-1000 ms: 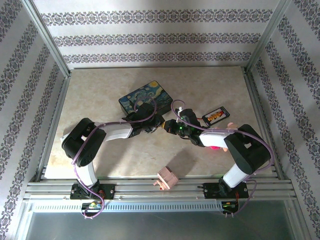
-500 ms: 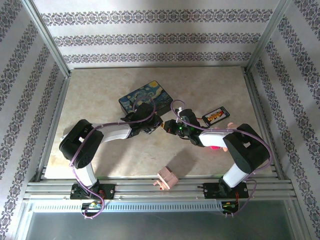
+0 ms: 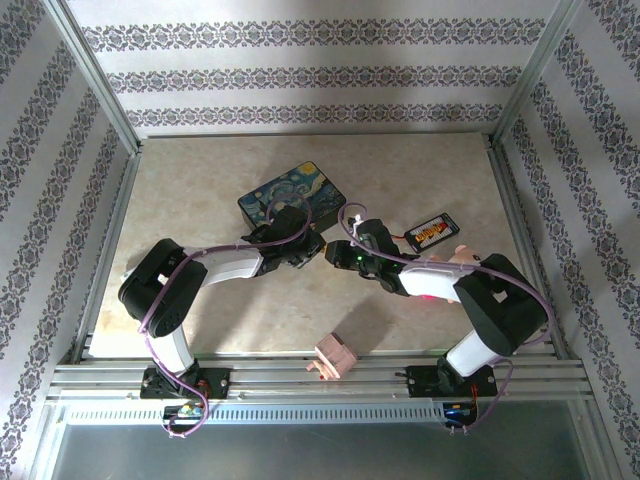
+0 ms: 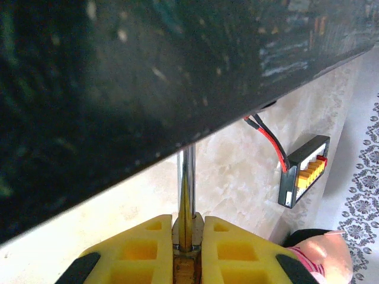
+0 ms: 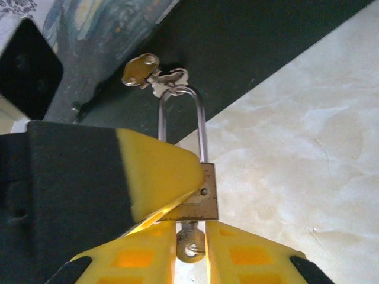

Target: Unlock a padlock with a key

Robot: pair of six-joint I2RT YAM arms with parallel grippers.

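Left gripper (image 4: 187, 228) clamps padlock (image 5: 198, 195); key (image 5: 190, 245) is in, right gripper (image 5: 190, 232) narrow round it, grip unclear. Padlock looks shut, so turn yet to do.

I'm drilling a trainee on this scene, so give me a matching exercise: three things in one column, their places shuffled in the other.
1 padlock
2 key
3 wooden block

A at the table's near edge
B hooked through the painted box's clasp
C at the padlock's underside

Pairs: 1-B, 2-C, 3-A
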